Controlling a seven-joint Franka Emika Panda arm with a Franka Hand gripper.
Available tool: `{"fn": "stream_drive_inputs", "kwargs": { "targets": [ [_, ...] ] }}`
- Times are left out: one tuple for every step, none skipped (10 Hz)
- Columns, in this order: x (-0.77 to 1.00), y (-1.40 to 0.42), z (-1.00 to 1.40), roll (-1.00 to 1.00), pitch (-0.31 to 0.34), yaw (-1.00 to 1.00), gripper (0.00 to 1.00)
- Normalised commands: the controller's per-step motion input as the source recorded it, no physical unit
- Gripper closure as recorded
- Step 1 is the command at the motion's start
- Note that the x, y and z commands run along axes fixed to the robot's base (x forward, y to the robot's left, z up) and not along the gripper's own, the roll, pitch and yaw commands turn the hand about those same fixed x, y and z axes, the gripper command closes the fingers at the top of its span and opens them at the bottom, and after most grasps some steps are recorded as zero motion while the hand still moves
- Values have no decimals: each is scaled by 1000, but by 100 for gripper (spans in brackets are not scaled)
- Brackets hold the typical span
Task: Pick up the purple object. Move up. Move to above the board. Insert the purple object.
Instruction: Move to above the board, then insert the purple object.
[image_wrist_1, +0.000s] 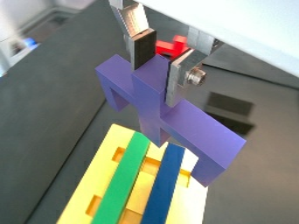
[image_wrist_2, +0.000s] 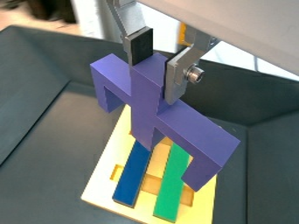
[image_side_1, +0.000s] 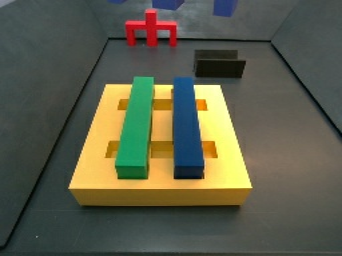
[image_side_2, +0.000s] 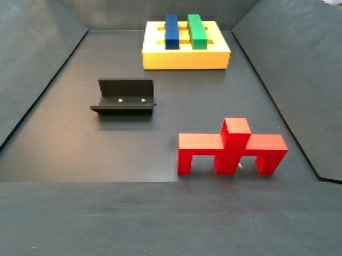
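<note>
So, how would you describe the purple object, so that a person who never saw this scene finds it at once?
Find the yellow board bearing a green bar and a blue bar. In both wrist views, the purple object hangs above it, clamped in the hand. Only this piece is violet and off the floor.

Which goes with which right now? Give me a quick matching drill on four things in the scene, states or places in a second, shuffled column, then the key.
Things:
1. purple object
2. green bar
3. red piece
4. fixture

Places or states:
A. lies on the board beside the blue bar
B. stands on the floor, nothing holding it
C. clamped in the gripper, above the board
D. dark bracket on the floor

Pairs: 1-C, 2-A, 3-B, 4-D
</note>
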Motion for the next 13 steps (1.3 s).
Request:
{"fn": "stream_drive_inputs", "kwargs": {
  "targets": [
    [54, -39, 33, 92, 168, 1000, 100],
    [62, -35, 35, 118, 213, 1000, 100],
    [69, -37, 35, 135, 238, 905, 100],
    [79, -37, 30, 129, 213, 634, 100],
    [79, -36, 23, 122, 180, 403, 100],
    [70, -31, 24, 115, 136, 201, 100],
    [3, -114, -297, -261, -43, 0, 100],
    [0, -560, -480, -256, -81, 0, 100],
    [0, -643, -509, -243, -106, 0, 100],
    [-17, -649, -554, -217, -111, 11, 100],
    [-120, -680, -691, -63, -203, 137, 100],
    [-100, -640, -686, 0, -260, 157, 100],
    [-66, -446, -677, 30, -264, 183, 100]
  ]
}}
